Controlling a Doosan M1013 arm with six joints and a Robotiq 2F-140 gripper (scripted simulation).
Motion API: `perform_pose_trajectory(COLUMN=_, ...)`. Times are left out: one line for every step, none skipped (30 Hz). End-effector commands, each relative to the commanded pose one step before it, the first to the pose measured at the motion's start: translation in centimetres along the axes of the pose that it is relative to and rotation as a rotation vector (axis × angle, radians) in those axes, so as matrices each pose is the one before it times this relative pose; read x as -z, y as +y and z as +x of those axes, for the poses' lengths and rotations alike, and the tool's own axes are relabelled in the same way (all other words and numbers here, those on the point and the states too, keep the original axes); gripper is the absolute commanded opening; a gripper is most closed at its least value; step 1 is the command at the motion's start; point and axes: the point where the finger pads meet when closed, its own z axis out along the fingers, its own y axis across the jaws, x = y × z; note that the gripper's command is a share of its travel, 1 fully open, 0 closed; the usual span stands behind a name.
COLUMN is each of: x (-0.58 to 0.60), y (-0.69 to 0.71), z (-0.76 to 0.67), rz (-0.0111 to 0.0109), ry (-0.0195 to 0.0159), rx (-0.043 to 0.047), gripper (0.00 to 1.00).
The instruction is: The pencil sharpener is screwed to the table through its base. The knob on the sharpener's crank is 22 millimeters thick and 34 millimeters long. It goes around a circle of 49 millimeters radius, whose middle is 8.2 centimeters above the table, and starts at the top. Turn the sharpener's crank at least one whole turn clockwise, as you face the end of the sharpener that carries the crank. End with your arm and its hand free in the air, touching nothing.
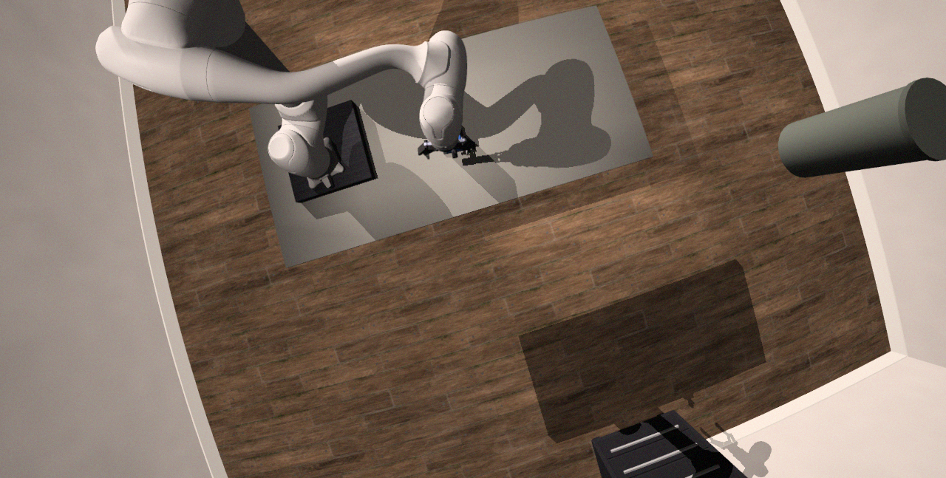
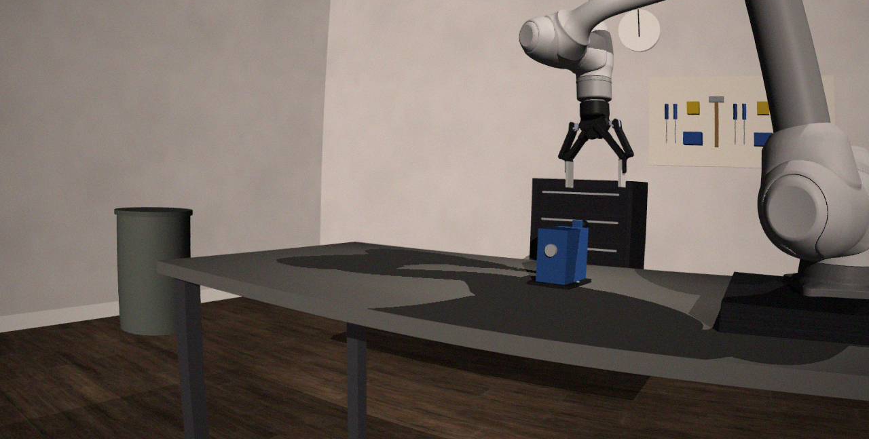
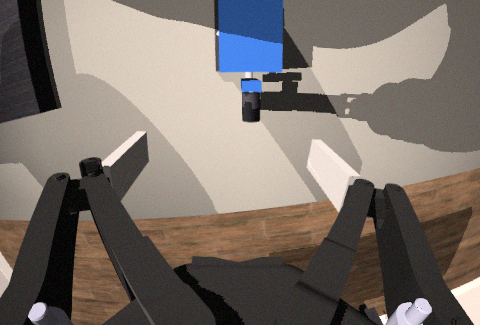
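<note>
One blue pencil sharpener (image 2: 561, 254) stands on the grey table (image 2: 340, 281), on a dark base, with its small blue crank top (image 2: 577, 224) showing above the far upper edge and its dark knob (image 3: 251, 107) just off the box's end in the wrist view. High above it and well apart, the gripper (image 2: 595, 172) points straight down with its fingers (image 2: 567, 172) spread as wide as they go and nothing between them. Farther right the arm's dark pedestal (image 2: 747, 315) sits on the table, with a black drawer cabinet (image 2: 631, 218) behind and a grey bin (image 2: 151, 266) at far left.

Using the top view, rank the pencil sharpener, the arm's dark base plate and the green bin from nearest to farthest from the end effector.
1. Pencil sharpener: directly beside the open end effector, mostly hidden under the wrist.
2. Dark base plate: a short way to the left.
3. Green bin: off the table, by the wall.
</note>
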Motion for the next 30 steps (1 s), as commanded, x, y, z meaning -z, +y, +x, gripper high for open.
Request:
perform_pose_trajectory(x=0.270, y=2.268, z=0.655, rz=-0.03842, ry=-0.02799, rx=0.07758, gripper=1.00)
perform_pose_trajectory(x=0.004, y=0.011, z=0.004, rz=-0.00021, ry=-0.00013, rx=0.00037, gripper=1.00)
perform_pose_trajectory(x=0.000, y=0.000, z=0.000, rz=0.00000, ry=0.00000, rx=0.00000, gripper=1.00)
perform_pose_trajectory(x=0.000, y=0.000, z=0.000, rz=0.00000, ry=0.00000, rx=0.00000, gripper=1.00)
perform_pose_trajectory(x=0.000, y=0.000, z=0.000, rz=0.00000, ry=0.00000, rx=0.00000, gripper=1.00)
perform_pose_trajectory(x=0.000, y=0.000, z=0.000, rz=0.00000, ry=0.00000, rx=0.00000, gripper=1.00)
perform_pose_trajectory(x=0.000, y=0.000, z=0.000, rz=0.00000, ry=0.00000, rx=0.00000, gripper=0.00)
perform_pose_trajectory(x=0.000, y=0.000, z=0.000, rz=0.00000, ry=0.00000, rx=0.00000, gripper=0.00)
perform_pose_trajectory(x=0.000, y=0.000, z=0.000, rz=0.00000, ry=0.00000, rx=0.00000, gripper=0.00)
perform_pose_trajectory(x=0.000, y=0.000, z=0.000, rz=0.00000, ry=0.00000, rx=0.00000, gripper=0.00)
perform_pose_trajectory(x=0.000, y=0.000, z=0.000, rz=0.00000, ry=0.00000, rx=0.00000, gripper=0.00)
perform_pose_trajectory(x=0.000, y=0.000, z=0.000, rz=0.00000, ry=0.00000, rx=0.00000, gripper=0.00)
perform_pose_trajectory(x=0.000, y=0.000, z=0.000, rz=0.00000, ry=0.00000, rx=0.00000, gripper=0.00)
perform_pose_trajectory(x=0.000, y=0.000, z=0.000, rz=0.00000, ry=0.00000, rx=0.00000, gripper=0.00)
perform_pose_trajectory(x=0.000, y=0.000, z=0.000, rz=0.00000, ry=0.00000, rx=0.00000, gripper=0.00)
perform_pose_trajectory(x=0.000, y=0.000, z=0.000, rz=0.00000, ry=0.00000, rx=0.00000, gripper=0.00)
perform_pose_trajectory(x=0.000, y=0.000, z=0.000, rz=0.00000, ry=0.00000, rx=0.00000, gripper=0.00)
perform_pose_trajectory(x=0.000, y=0.000, z=0.000, rz=0.00000, ry=0.00000, rx=0.00000, gripper=0.00)
perform_pose_trajectory(x=0.000, y=0.000, z=0.000, rz=0.00000, ry=0.00000, rx=0.00000, gripper=0.00)
perform_pose_trajectory(x=0.000, y=0.000, z=0.000, rz=0.00000, ry=0.00000, rx=0.00000, gripper=0.00)
perform_pose_trajectory(x=0.000, y=0.000, z=0.000, rz=0.00000, ry=0.00000, rx=0.00000, gripper=0.00)
perform_pose_trajectory(x=0.000, y=0.000, z=0.000, rz=0.00000, ry=0.00000, rx=0.00000, gripper=0.00)
perform_pose_trajectory(x=0.000, y=0.000, z=0.000, rz=0.00000, ry=0.00000, rx=0.00000, gripper=0.00)
perform_pose_trajectory(x=0.000, y=0.000, z=0.000, rz=0.00000, ry=0.00000, rx=0.00000, gripper=0.00)
perform_pose_trajectory(x=0.000, y=0.000, z=0.000, rz=0.00000, ry=0.00000, rx=0.00000, gripper=0.00)
perform_pose_trajectory(x=0.000, y=0.000, z=0.000, rz=0.00000, ry=0.00000, rx=0.00000, gripper=0.00)
perform_pose_trajectory(x=0.000, y=0.000, z=0.000, rz=0.00000, ry=0.00000, rx=0.00000, gripper=0.00)
perform_pose_trajectory(x=0.000, y=0.000, z=0.000, rz=0.00000, ry=0.00000, rx=0.00000, gripper=0.00)
perform_pose_trajectory(x=0.000, y=0.000, z=0.000, rz=0.00000, ry=0.00000, rx=0.00000, gripper=0.00)
perform_pose_trajectory(x=0.000, y=0.000, z=0.000, rz=0.00000, ry=0.00000, rx=0.00000, gripper=0.00)
